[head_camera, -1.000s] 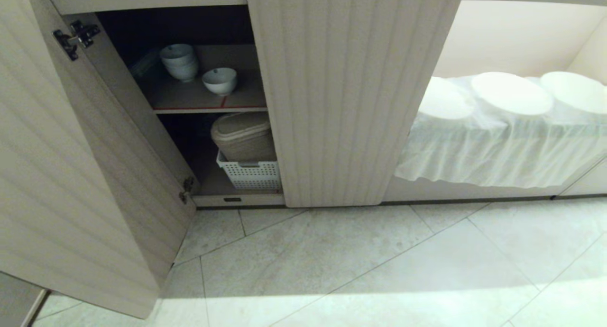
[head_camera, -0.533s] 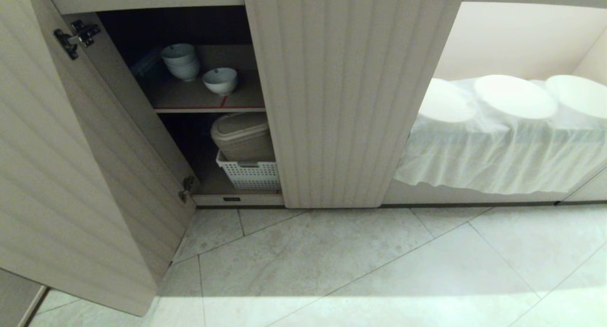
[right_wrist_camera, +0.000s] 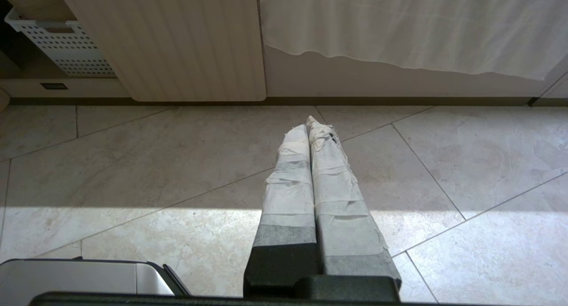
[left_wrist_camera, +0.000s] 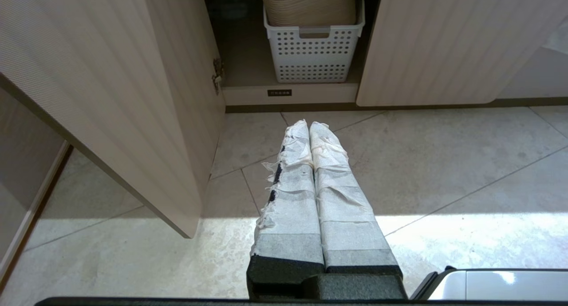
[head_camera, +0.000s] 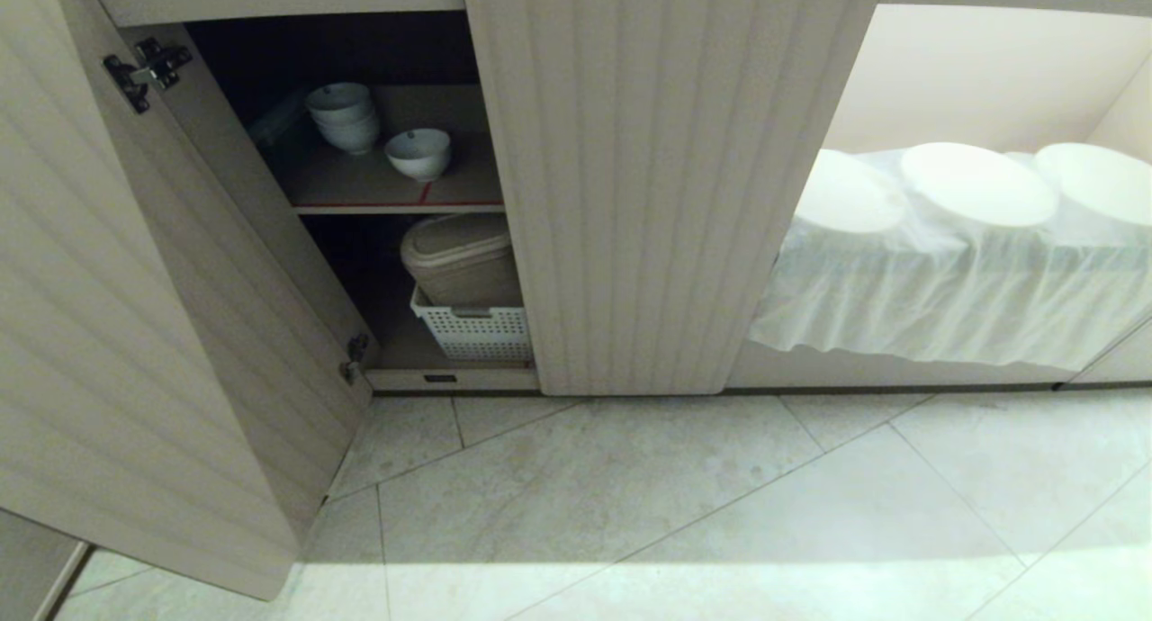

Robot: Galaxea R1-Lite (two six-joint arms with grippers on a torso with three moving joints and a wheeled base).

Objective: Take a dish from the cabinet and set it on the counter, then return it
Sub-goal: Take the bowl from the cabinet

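While both pincers hang closed and empty, the dish [head_camera: 418, 153] waits above the basket [head_camera: 477, 331]
Left gripper [left_wrist_camera: 309, 127] is nearer the basket than right gripper [right_wrist_camera: 313, 126]

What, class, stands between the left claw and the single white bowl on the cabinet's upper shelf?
Nothing visible blocks it. The left door is swung open, and the single bowl sits near the shelf's front edge, apart from the stack of bowls behind it. The left claw, shut, points over the floor below the opening.
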